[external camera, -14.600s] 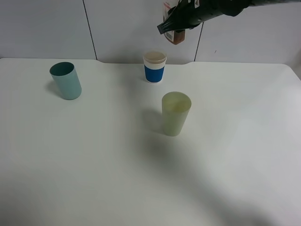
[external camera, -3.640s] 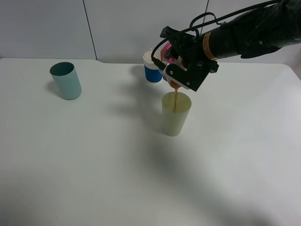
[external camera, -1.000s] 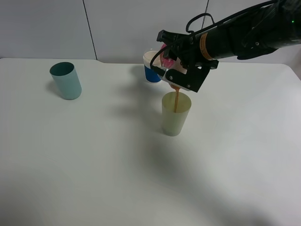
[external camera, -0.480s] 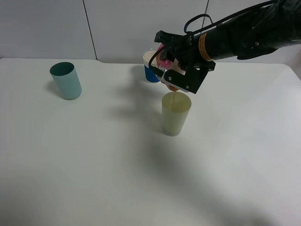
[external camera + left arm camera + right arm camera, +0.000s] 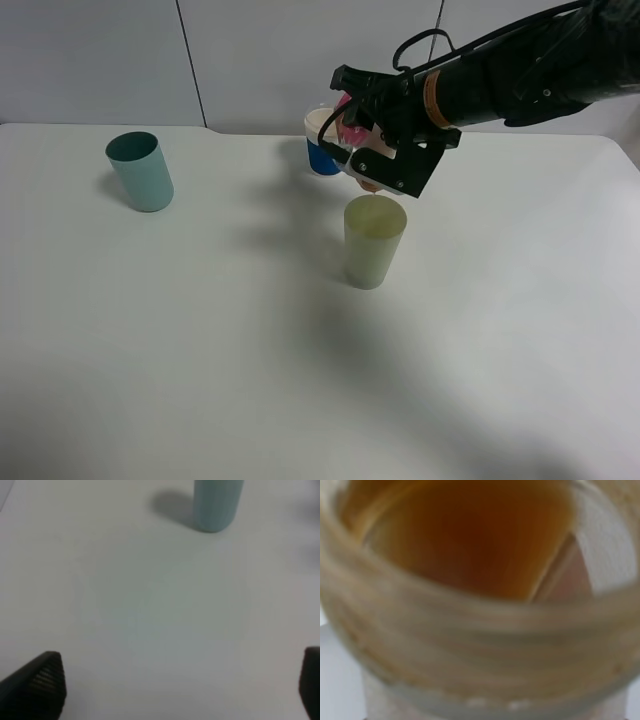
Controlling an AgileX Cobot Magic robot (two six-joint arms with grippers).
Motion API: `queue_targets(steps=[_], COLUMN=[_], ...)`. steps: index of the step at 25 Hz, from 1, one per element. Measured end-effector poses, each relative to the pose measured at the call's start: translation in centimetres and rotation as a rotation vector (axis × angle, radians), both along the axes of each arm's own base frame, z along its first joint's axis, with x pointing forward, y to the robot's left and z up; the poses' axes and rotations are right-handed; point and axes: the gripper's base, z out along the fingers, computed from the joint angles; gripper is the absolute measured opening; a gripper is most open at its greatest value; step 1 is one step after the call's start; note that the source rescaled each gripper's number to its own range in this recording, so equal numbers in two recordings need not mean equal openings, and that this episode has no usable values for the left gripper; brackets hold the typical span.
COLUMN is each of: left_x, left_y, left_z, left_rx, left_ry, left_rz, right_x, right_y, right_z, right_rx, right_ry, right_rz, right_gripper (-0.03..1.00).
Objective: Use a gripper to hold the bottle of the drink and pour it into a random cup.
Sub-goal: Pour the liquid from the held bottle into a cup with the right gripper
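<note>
Far left on white table (image 5: 200, 330): teal tumbler (image 5: 140, 171). Behind centre: blue-banded white cup (image 5: 322, 150). Clamped tight in right gripper (image 5: 375, 140): bottle of the drink (image 5: 353, 130), tilted mouth-down just above yellow-green cup (image 5: 374, 241). Left gripper (image 5: 179, 682): spread wide, holding nothing.

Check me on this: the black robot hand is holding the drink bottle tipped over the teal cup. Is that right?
Not quite. The gripper does hold the bottle tipped, but over the pale yellow-green cup, not the teal cup, which stands by itself far off to the left. The exterior high view shows this.
</note>
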Motion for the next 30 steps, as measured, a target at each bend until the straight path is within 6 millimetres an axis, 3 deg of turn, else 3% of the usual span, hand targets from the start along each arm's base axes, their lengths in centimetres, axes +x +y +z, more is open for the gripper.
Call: queue_targets(steps=[30], left_x=[0.0], left_y=[-0.04], left_z=[-0.01], left_rx=[-0.004], left_ry=[0.001], left_rz=[-0.003], right_x=[-0.29], right_y=[0.7], right_z=[0.07], right_rx=[-0.079], right_ry=[-0.064], right_rz=[0.017], right_gripper=[0.02])
